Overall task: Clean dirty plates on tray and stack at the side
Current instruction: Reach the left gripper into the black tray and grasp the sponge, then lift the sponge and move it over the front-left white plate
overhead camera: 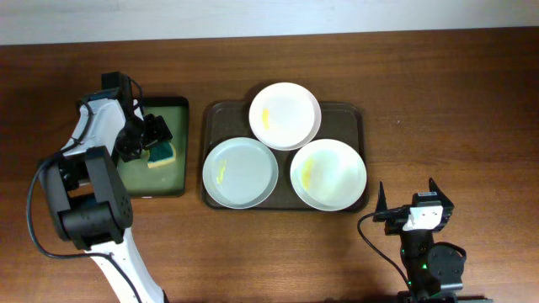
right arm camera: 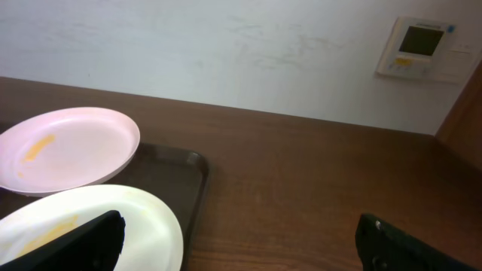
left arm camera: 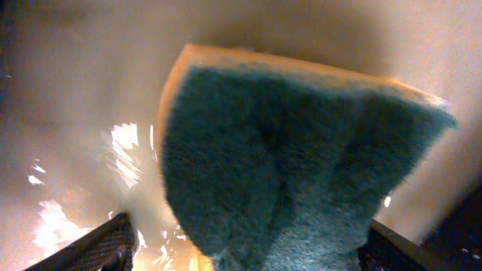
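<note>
**Three smeared plates on the tray, left gripper at the sponge**

The dark tray (overhead camera: 221, 114) sits mid-bench (overhead camera: 472, 101). It holds a back plate (overhead camera: 285, 115), a grey-blue plate (overhead camera: 240, 172) and a front-right plate (overhead camera: 328, 174), all smeared yellow. Toward the left edge, the left gripper (overhead camera: 156, 135) meets a sponge (overhead camera: 160, 155) in a green tray (overhead camera: 173, 109); I cannot tell if it pinches. The right gripper (overhead camera: 408, 192) is spread near the front edge.

The brown wooden table (overhead camera: 438, 93) carries a large dark tray (overhead camera: 223, 119) near its middle, and just beside it lies a smaller green tray (overhead camera: 168, 181).
</note>
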`<state>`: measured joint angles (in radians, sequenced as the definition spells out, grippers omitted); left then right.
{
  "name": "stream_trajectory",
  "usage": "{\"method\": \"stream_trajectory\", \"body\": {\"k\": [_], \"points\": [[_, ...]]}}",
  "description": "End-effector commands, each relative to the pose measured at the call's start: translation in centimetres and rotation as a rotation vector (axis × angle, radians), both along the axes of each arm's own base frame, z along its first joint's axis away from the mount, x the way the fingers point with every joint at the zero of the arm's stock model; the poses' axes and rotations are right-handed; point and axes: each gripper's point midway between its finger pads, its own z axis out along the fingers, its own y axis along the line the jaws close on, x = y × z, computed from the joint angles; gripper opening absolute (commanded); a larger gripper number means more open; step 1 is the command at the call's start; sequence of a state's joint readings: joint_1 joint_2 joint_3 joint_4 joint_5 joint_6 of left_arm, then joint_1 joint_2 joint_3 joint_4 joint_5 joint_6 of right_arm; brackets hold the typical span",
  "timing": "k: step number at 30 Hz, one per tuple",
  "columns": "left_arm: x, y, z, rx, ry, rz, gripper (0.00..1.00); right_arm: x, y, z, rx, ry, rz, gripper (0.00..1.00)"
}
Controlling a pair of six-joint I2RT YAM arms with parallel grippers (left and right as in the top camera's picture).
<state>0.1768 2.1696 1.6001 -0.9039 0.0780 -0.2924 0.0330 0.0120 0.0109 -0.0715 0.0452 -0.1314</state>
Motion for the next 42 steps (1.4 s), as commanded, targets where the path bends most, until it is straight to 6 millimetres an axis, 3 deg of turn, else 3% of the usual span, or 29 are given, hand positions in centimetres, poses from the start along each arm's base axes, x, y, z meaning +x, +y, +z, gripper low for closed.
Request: {"method": "stream_trajectory", "body": {"k": [1,6,7,9,10,13,14,15,16,17,18,19,22,23,24,27,31,33,36,39,41,42], "points": [[-0.2,-0.3,-0.8,-0.015,0.022,-0.001,0.84,0.0,-0.1,-0.3,0.007,0.005,-0.01,0.98],[-0.2,-0.2,-0.8,-0.014,0.022,-0.006,0.54,0.0,-0.1,-0.3,0.007,0.005,-0.01,0.98],[-0.2,-0.2,-0.8,-0.014,0.022,-0.006,0.41,0.0,-0.1,-0.3,0.007,0.005,-0.01,0.98],[-0.2,-0.2,-0.8,-0.015,0.022,-0.006,0.06,0.0,-0.1,-0.3,0.007,0.005,-0.01,0.98],[-0.2,-0.2,-0.8,-0.015,0.023,-0.006,0.0,0.0,-0.1,-0.3,0.007,0.005,-0.01,0.98],[-0.1,-0.2,-0.4,-0.014,0.02,-0.006,0.04,0.0,-0.1,-0.3,0.007,0.005,-0.01,0.98],[0.1,-0.1,-0.4,-0.013,0.016,-0.006,0.3,0.0,-0.1,-0.3,0.007,0.005,-0.01,0.98],[0.2,-0.1,-0.4,-0.012,0.009,-0.006,0.92,0.0,-0.1,-0.3,0.007,0.005,-0.01,0.98],[0.3,0.0,-0.5,-0.003,0.006,-0.006,0.99,0.0,-0.1,-0.3,0.007,0.005,-0.01,0.98],[0.5,0.1,-0.4,-0.002,0.0,-0.005,0.99,0.0,-0.1,-0.3,0.007,0.005,-0.01,0.98],[0.5,0.1,-0.4,-0.002,0.0,-0.004,0.99,0.0,-0.1,-0.3,0.007,0.005,-0.01,0.98],[0.4,0.1,-0.4,-0.003,0.001,-0.004,0.89,0.0,-0.1,-0.3,0.007,0.005,-0.01,0.98],[0.4,0.1,-0.4,-0.003,0.003,-0.004,0.22,0.0,-0.1,-0.3,0.007,0.005,-0.01,0.98],[0.4,0.1,-0.4,-0.003,0.003,-0.004,0.05,0.0,-0.1,-0.3,0.007,0.005,-0.01,0.98],[0.4,0.1,-0.2,-0.004,0.005,-0.004,0.0,0.0,-0.1,-0.3,0.007,0.005,-0.01,0.98],[0.6,0.2,2.4,-0.008,0.026,-0.004,0.0,0.0,-0.1,-0.3,0.007,0.005,-0.01,0.98],[2.0,0.4,10.3,-0.001,-0.012,-0.004,0.0,0.0,-0.1,-0.3,0.007,0.005,-0.01,0.98],[2.4,0.5,13.3,0.005,-0.048,-0.003,0.0,0.0,-0.1,-0.3,0.007,0.005,-0.01,0.98],[2.5,0.5,16.2,0.011,-0.083,-0.004,0.0,0.0,-0.1,-0.3,0.007,0.005,-0.01,0.98],[1.9,0.4,16.3,0.009,-0.061,-0.003,0.0,0.0,-0.1,-0.3,0.007,0.005,-0.01,0.98],[1.4,0.2,14.3,0.0,-0.016,-0.006,0.0,0.0,-0.1,-0.3,0.007,0.005,-0.01,0.98],[0.9,-0.2,12.2,-0.007,0.024,-0.012,0.0,0.0,-0.1,-0.3,0.007,0.005,-0.01,0.98]]}}
